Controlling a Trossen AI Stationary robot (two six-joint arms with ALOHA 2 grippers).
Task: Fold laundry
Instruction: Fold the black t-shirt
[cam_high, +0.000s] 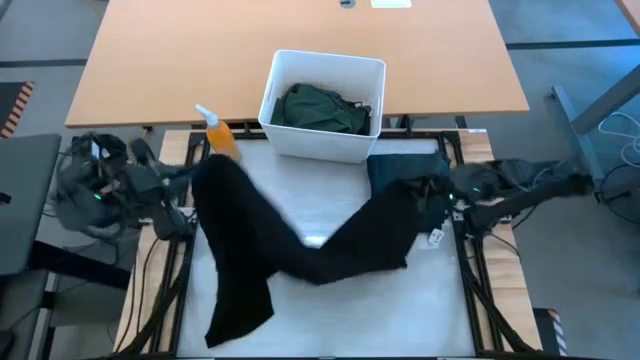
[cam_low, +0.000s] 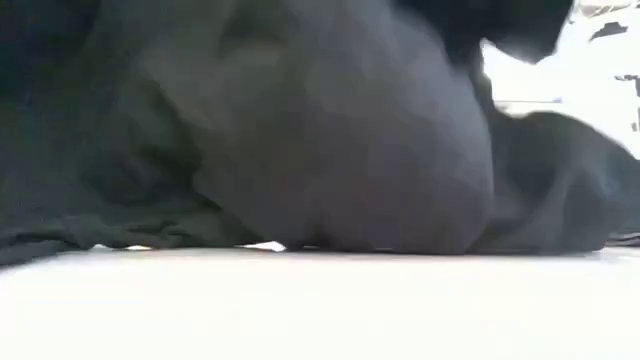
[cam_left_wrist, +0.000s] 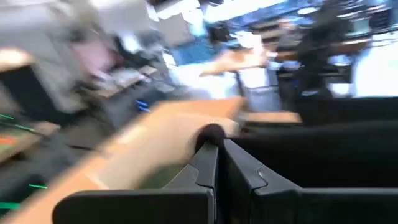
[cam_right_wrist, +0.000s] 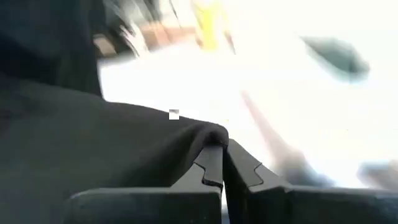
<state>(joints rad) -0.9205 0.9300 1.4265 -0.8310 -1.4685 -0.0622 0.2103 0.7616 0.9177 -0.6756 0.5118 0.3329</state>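
Long black trousers (cam_high: 300, 240) stretch across the white table between my two grippers and sag in the middle. One leg (cam_high: 240, 305) trails toward the near edge and lies on the table. My left gripper (cam_high: 196, 172) is shut on their left end, and my right gripper (cam_high: 432, 192) is shut on their right end. In the low view the black cloth (cam_low: 330, 140) fills the picture and rests on the table. My left gripper pinches a small bunch of the black cloth (cam_left_wrist: 211, 132) between the free ends of its two shut fingers (cam_left_wrist: 205, 168), coming from the table's left. The cloth runs away from it toward the table's middle. My right gripper pinches a bunched edge of the trousers (cam_right_wrist: 208, 134) between its shut fingers (cam_right_wrist: 208, 171), coming from the table's right and slanting down. The cloth falls away below it toward the table, slack.
A white bin (cam_high: 322, 105) holding a dark green garment (cam_high: 322, 108) stands at the table's far edge. An orange bottle (cam_high: 220, 135) stands left of it. A folded dark garment (cam_high: 405, 165) lies at the far right, close to my right gripper.
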